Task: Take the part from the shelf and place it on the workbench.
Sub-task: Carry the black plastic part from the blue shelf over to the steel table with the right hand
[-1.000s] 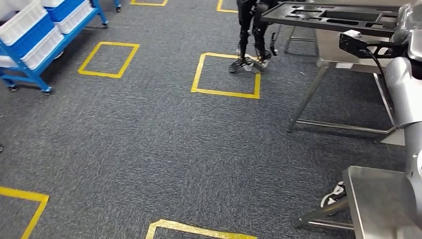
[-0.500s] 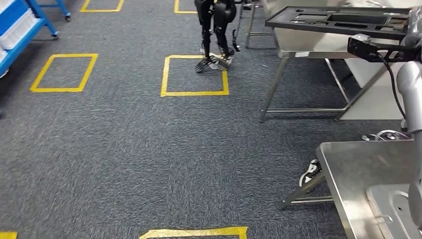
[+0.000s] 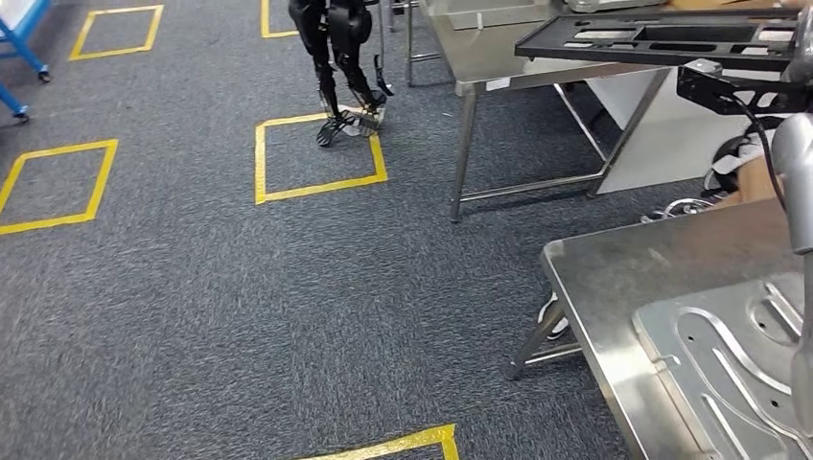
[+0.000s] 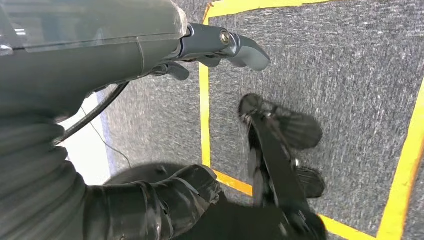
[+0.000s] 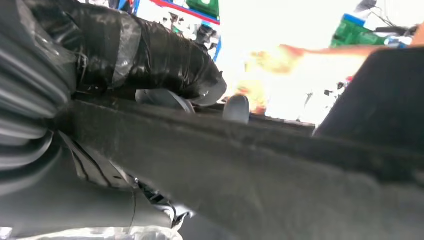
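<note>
The part is a long black moulded tray [image 3: 662, 38], held up in the air at the top right of the head view by my right arm [image 3: 791, 163]. In the right wrist view my right hand [image 5: 170, 65] grips the tray's edge [image 5: 260, 170], with dark fingers wrapped over its rim. At the lower right stands the steel workbench [image 3: 614, 278], with a stamped metal sheet [image 3: 729, 355] lying on it. My left hand [image 4: 200, 115] hangs over the carpet, its fingers apart and holding nothing.
A second steel table [image 3: 489, 57] stands farther back under the tray. Another black legged robot [image 3: 340, 57] stands at a yellow floor square [image 3: 316, 153]. A blue rack's leg [image 3: 19, 38] shows at the far left. Open grey carpet lies ahead and to the left.
The camera has turned right, so the whole scene has slid left. The near workbench and its metal sheet have come further into view. The tray stays in my right hand.
</note>
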Controlling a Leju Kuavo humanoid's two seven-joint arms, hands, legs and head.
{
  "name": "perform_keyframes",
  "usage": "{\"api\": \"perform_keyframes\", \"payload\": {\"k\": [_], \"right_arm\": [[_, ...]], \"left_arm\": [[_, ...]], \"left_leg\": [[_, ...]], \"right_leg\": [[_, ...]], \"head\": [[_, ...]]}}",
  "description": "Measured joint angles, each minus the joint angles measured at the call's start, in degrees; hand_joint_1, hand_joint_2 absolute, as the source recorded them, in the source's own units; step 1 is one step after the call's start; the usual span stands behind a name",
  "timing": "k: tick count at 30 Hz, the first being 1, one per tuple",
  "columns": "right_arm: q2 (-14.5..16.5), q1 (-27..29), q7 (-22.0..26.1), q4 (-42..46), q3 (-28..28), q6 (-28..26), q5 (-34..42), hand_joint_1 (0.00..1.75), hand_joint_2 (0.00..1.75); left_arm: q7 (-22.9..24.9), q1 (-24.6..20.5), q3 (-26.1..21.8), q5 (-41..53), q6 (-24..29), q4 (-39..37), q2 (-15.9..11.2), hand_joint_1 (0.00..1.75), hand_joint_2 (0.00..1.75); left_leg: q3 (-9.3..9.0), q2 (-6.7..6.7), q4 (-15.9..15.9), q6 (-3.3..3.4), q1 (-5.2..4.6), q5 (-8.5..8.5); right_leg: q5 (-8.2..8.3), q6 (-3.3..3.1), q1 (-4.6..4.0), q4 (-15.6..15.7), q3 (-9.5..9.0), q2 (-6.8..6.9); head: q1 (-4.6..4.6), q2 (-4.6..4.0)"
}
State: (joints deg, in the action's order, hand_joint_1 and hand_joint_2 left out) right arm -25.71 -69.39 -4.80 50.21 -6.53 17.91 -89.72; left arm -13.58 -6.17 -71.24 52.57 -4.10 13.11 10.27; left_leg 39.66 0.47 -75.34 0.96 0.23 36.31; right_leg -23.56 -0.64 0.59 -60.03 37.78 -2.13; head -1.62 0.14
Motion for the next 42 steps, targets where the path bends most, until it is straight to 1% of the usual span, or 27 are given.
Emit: {"api": "perform_keyframes", "payload": {"k": [1, 2, 3, 4, 6, 7, 9, 10, 11, 13, 15, 16, 17, 20, 22, 24, 26, 27, 29, 31, 32, 33, 35, 36, 37, 40, 42], "right_arm": [[0.05, 0.0, 0.05, 0.0, -0.01, 0.07, -0.01, 1.75, 1.75], [0.07, 0.0, 0.09, 0.0, -0.02, 0.12, -0.02, 1.75, 1.75], [0.08, -0.03, 0.1, 0.0, -0.03, 0.14, -0.03, 1.75, 1.75], [0.1, -0.08, 0.11, -0.01, -0.03, 0.15, -0.04, 1.75, 1.75], [0.21, -0.27, 0.13, -0.1, -0.03, 0.15, -0.1, 1.75, 1.75], [0.27, -0.38, 0.17, -0.19, -0.04, 0.15, -0.13, 1.75, 1.75], [0.29, -0.62, 0.36, -0.33, -0.09, 0.15, -0.16, 1.75, 1.75], [0.23, -0.85, 0.45, -0.4, -0.11, 0.15, -0.17, 1.75, 1.75], [0.17, -1.19, 0.51, -0.5, -0.13, 0.15, -0.18, 1.75, 1.75], [0.21, -1.99, 0.55, -0.73, -0.14, 0.14, -0.19, 1.75, 1.75], [0.46, -2.38, 0.82, -1.08, -0.29, 0.13, -0.18, 1.75, 1.75], [0.57, -2.45, 1.23, -1.33, -0.57, 0.14, -0.11, 1.75, 1.75], [0.59, -2.53, 1.8, -1.62, -0.97, 0.17, -0.01, 1.75, 1.75], [0.43, -3.16, 3.45, -2.57, -2.67, 0.42, 0.44, 1.75, 1.75], [0.23, -3.77, 3.92, -3.31, -3.89, 0.5, 0.77, 1.75, 1.75], [0.06, -4.15, 4.14, -4.04, -5.12, 0.49, 0.99, 1.75, 1.75], [0.04, -4.31, 4.5, -4.72, -6.27, 0.57, 1.17, 1.75, 1.75], [0.07, -4.37, 4.67, -5.0, -6.76, 0.63, 1.27, 1.75, 1.75], [0.2, -4.37, 4.81, -5.51, -7.57, 0.71, 1.43, 1.75, 1.75], [0.39, -4.28, 4.89, -6.04, -8.12, 0.78, 1.61, 1.75, 1.75], [0.46, -4.25, 4.92, -6.3, -8.33, 0.82, 1.68, 1.75, 1.75], [0.52, -4.23, 4.95, -6.51, -8.48, 0.86, 1.75, 1.75, 1.75], [0.55, -4.25, 4.97, -6.85, -8.69, 1.02, 1.91, 1.75, 1.75], [0.55, -4.25, 4.99, -7.03, -8.79, 1.13, 2.03, 1.75, 1.75], [0.54, -4.22, 5.05, -7.22, -8.91, 1.26, 2.13, 1.75, 1.75], [0.31, -3.76, 5.57, -7.7, -9.36, 1.44, 2.34, 1.75, 1.75], [-0.2, -3.35, 5.99, -7.76, -9.82, 1.55, 2.79, 1.75, 1.75]], "left_arm": [[-0.02, 0.04, 0.01, 0.0, -0.01, 0.0, 0.0, 0.0, 1.75], [-0.04, 0.07, 0.01, 0.0, -0.01, 0.0, 0.0, 0.0, 1.75], [-0.07, 0.08, 0.01, 0.0, -0.01, 0.0, -0.01, 0.0, 1.75], [-0.09, 0.12, 0.01, 0.0, -0.01, 0.0, -0.05, 0.0, 1.75], [-0.15, 0.21, 0.01, 0.0, -0.12, 0.0, -0.14, 0.0, 1.75], [-0.18, 0.2, 0.01, 0.0, -0.23, 0.0, -0.17, 0.0, 1.75], [-0.26, 0.04, 0.02, 0.0, -0.48, 0.0, -0.16, 0.0, 1.75], [-0.28, -0.05, 0.02, 0.0, -0.6, 0.0, -0.15, 0.0, 1.75], [-0.3, -0.08, 0.03, 0.0, -0.68, 0.0, -0.14, 0.0, 1.75], [-0.31, -0.02, 0.03, 0.0, -0.75, 0.0, -0.14, 0.0, 1.75], [-0.32, 0.12, 0.03, -0.02, -0.79, 0.0, -0.19, 0.0, 1.75], [-0.32, 0.17, 0.03, -0.06, -0.81, 0.0, -0.22, 0.0, 1.75], [-0.31, 0.18, 0.03, -0.11, -0.84, 0.0, -0.24, 0.0, 1.75], [-0.27, 0.13, 0.03, -0.21, -0.8, 0.0, -0.28, 0.0, 1.75], [-0.18, 0.07, 0.03, -0.2, -0.71, 0.0, -0.32, 0.0, 1.75], [-0.11, 0.03, 0.03, -0.2, -0.69, 0.0, -0.33, 0.0, 1.75], [-0.14, 0.02, 0.02, -0.18, -0.72, 0.0, -0.33, 0.0, 1.75], [-0.17, 0.03, 0.02, -0.15, -0.77, 0.0, -0.32, 0.0, 1.75], [-0.21, 0.06, 0.02, -0.05, -0.85, 0.0, -0.3, 0.0, 1.75], [-0.21, 0.12, 0.02, 0.0, -0.88, 0.0, -0.29, 0.0, 1.75], [-0.21, 0.14, 0.01, 0.0, -0.88, 0.0, -0.3, 0.0, 1.75], [-0.21, 0.16, 0.01, 0.0, -0.88, 0.0, -0.31, 0.0, 1.75], [-0.25, 0.18, 0.01, 0.0, -0.88, 0.0, -0.34, 0.0, 1.75], [-0.27, 0.19, 0.01, 0.01, -0.88, 0.0, -0.36, 0.0, 1.75], [-0.28, 0.18, 0.02, 0.03, -0.88, 0.0, -0.37, 0.0, 1.75], [-0.31, 0.05, 0.03, 0.13, -0.88, 0.0, -0.36, 0.0, 1.75], [-0.32, 0.04, 0.02, 0.17, -0.83, 0.0, -0.35, 0.0, 1.75]], "left_leg": [[0.6, -0.12, -0.82, 0.25, -0.07, -0.45], [0.14, -0.38, 0.65, 0.6, -0.16, -1.99], [-1.24, -1.1, 4.07, 1.03, -0.3, -4.29], [-2.96, -2.63, 8.15, 1.49, -0.41, -6.4], [-5.69, -5.13, 14.25, 1.94, -0.55, -8.75], [-6.23, -5.58, 15.35, 2.04, -0.6, -8.87], [-6.81, -4.23, 16.42, 2.21, -0.72, -9.29], [-7.16, -3.39, 17.24, 2.4, -0.69, -9.74], [-7.48, -2.59, 18.13, 2.58, -0.66, -10.22], [-7.77, -1.23, 19.14, 2.78, -0.67, -10.78], [-7.68, -0.12, 19.1, 2.79, -0.66, -10.7], [-7.64, 0.4, 18.93, 2.71, -0.61, -10.56], [-7.61, 0.91, 18.69, 2.57, -0.52, -10.36], [-7.31, 1.87, 17.33, 1.75, -0.27, -9.41], [-6.93, 2.07, 16.64, 1.24, -0.36, -9.0], [-6.82, 2.1, 16.5, 0.85, -0.39, -8.87], [-6.23, 1.51, 15.08, 0.37, -0.21, -7.71], [-5.21, 1.05, 12.89, 0.16, -0.11, -6.37], [-1.62, 0.26, 5.59, 0.0, -0.01, -2.94], [1.51, 0.04, -0.08, 0.14, -0.02, -1.66], [1.77, 0.0, 0.01, 0.36, -0.06, -2.67], [0.95, -0.07, 2.35, 0.66, -0.12, -4.63], [-2.33, -0.47, 10.04, 1.31, -0.35, -8.8], [-3.66, -0.67, 13.1, 1.51, -0.48, -9.89], [-4.41, -0.84, 14.89, 1.63, -0.61, -10.29], [-4.9, -0.73, 16.39, 1.93, -0.64, -10.59], [-5.29, -0.52, 17.39, 2.37, -0.42, -11.22]], "right_leg": [[0.01, -0.04, -0.17, -0.04, 0.0, -0.76], [0.02, -0.06, -0.3, -0.1, 0.0, -1.53], [0.02, -0.06, -0.35, -0.16, -0.01, -2.28], [0.05, -0.03, -0.33, -0.23, 0.02, -2.98], [0.22, 0.24, -0.13, -0.31, 0.25, -4.37], [0.41, 0.54, 0.09, -0.21, 0.41, -5.09], [0.9, 1.32, 0.46, 0.24, 0.61, -6.43], [0.84, 1.55, 0.39, 0.23, 0.77, -5.76], [0.17, 1.68, 0.22, -0.56, 1.23, -4.24], [-2.93, 1.86, 0.02, -5.51, 3.48, -0.09], [-5.78, 2.36, 0.41, -11.86, 6.15, 1.53], [-5.89, 2.65, 0.7, -13.1, 6.53, 1.81], [-4.97, 2.94, 0.98, -12.23, 5.84, 1.99], [-1.13, 3.45, 1.28, -2.71, 0.33, 2.63], [-1.05, 2.89, 0.89, -0.07, -1.0, 2.7], [-1.07, 2.03, 0.68, -0.14, -0.86, 2.43], [-0.99, 1.23, 0.75, 0.1, -1.0, 2.33], [-0.94, 0.83, 0.77, 0.24, -1.1, 2.29], [-0.99, 0.33, 0.49, 0.28, -1.16, 2.19], [-1.1, 0.11, 0.1, 0.17, -1.19, 1.88], [-1.16, 0.03, -0.06, 0.1, -1.23, 1.7], [-1.23, -0.03, -0.16, 0.02, -1.3, 1.52], [-1.35, -0.03, -0.3, -0.07, -1.39, 1.25], [-1.35, 0.08, -0.33, -0.08, -1.33, 1.14], [-1.28, 0.26, -0.33, -0.06, -1.21, 1.06], [-1.07, 1.03, -0.13, 0.17, -1.04, 0.96], [-2.74, 1.46, -0.08, -1.89, -0.16, 1.22]], "head": [[0.0, 0.0], [0.0, 0.0], [0.0, 0.0], [0.01, 0.01], [0.02, 0.01], [0.0, 0.01], [-0.02, 0.01], [0.0, 0.01], [0.06, 0.0], [0.14, 0.01], [0.17, 0.01], [0.19, 0.01], [0.19, 0.01], [0.19, 0.01], [0.14, 0.0], [0.1, 0.01], [0.1, 0.01], [0.1, 0.01], [0.09, 0.0], [0.09, 0.01], [0.09, 0.01], [0.09, 0.01], [0.09, 0.01], [0.1, 0.0], [0.1, -0.01], [0.09, 0.01], [0.11, 0.01]]}}
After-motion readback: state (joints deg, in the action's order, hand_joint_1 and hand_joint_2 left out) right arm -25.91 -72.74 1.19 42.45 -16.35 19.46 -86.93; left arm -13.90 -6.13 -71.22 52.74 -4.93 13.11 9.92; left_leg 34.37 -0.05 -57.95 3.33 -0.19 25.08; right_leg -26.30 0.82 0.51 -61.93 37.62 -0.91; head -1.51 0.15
